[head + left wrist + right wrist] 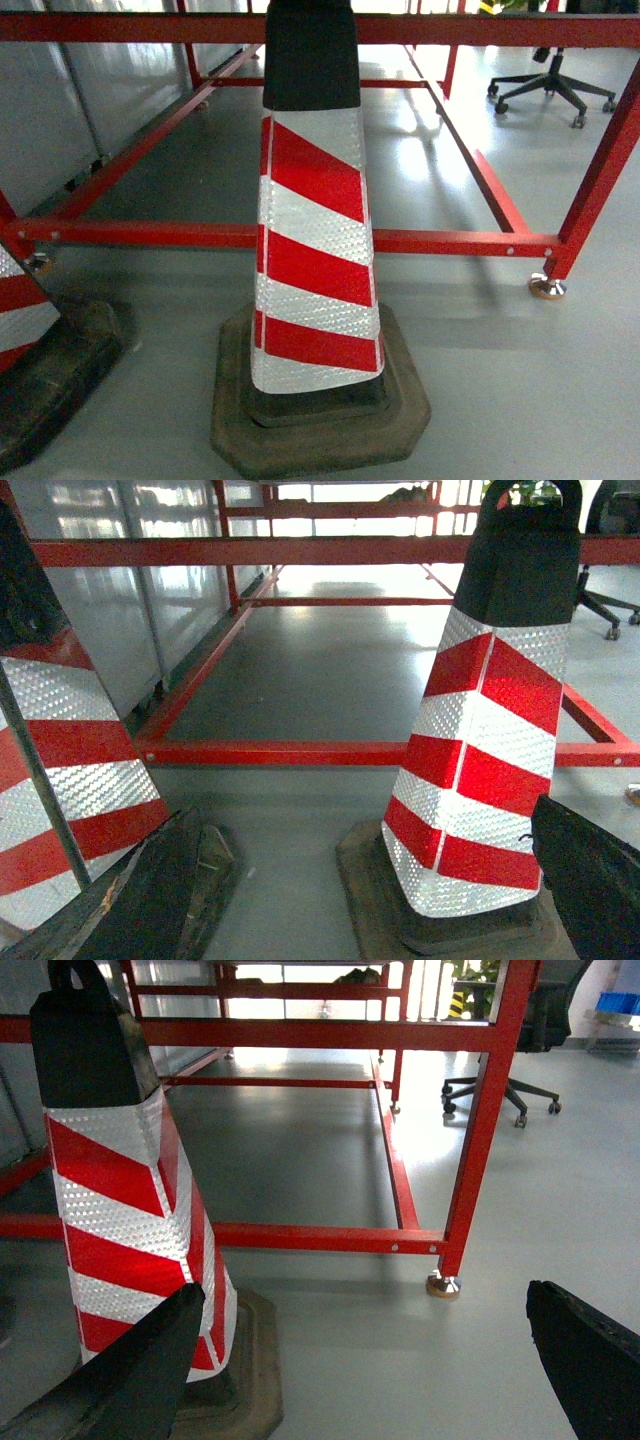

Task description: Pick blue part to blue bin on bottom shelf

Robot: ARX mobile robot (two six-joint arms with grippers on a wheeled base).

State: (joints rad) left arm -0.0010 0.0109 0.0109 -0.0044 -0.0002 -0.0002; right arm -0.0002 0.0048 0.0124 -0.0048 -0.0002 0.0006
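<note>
The blue part and the bottom shelf are out of view in all three views. My left gripper (362, 880) hangs low over the grey floor, open, with nothing between its dark fingers (590, 880). It points between two red-and-white traffic cones. My right gripper (365, 1360) is also open and empty above bare floor, its left finger (130, 1380) in front of a cone. Neither gripper shows in the head view.
A red-and-white cone (315, 230) on a black rubber base stands directly ahead, and a second cone (25, 330) is at the left edge. Behind them runs a red steel frame (450, 242) with a foot (547, 287). An office chair (553, 85) stands far right.
</note>
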